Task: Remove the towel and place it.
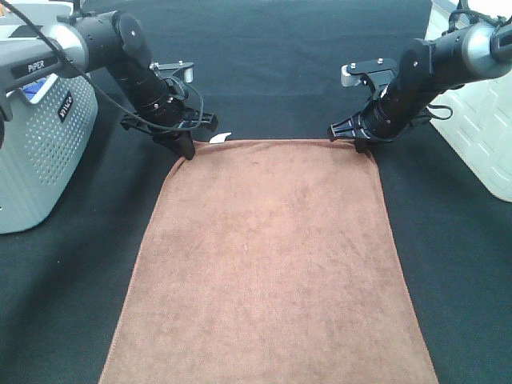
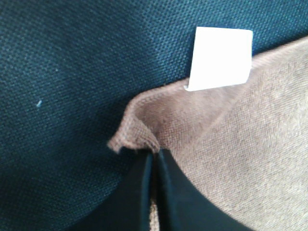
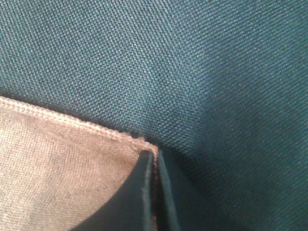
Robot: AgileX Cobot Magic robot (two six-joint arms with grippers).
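Note:
The brown towel [image 1: 268, 264] lies flat on the dark table cloth, reaching from the middle to the near edge. My left gripper [image 1: 186, 149] is shut on the towel's far left corner [image 2: 137, 132], which is puckered up between the black fingers; its white tag [image 2: 220, 58] lies just beside. On the other side my right gripper [image 1: 362, 145] is shut on the far right corner [image 3: 139, 147], the stitched hem running into the closed fingers [image 3: 166, 192].
A grey perforated basket [image 1: 40, 152] stands at the left edge, close behind the left arm. A white quilted box [image 1: 484, 132] stands at the right edge near the right arm. Dark cloth [image 1: 264, 64] covers the table beyond the towel.

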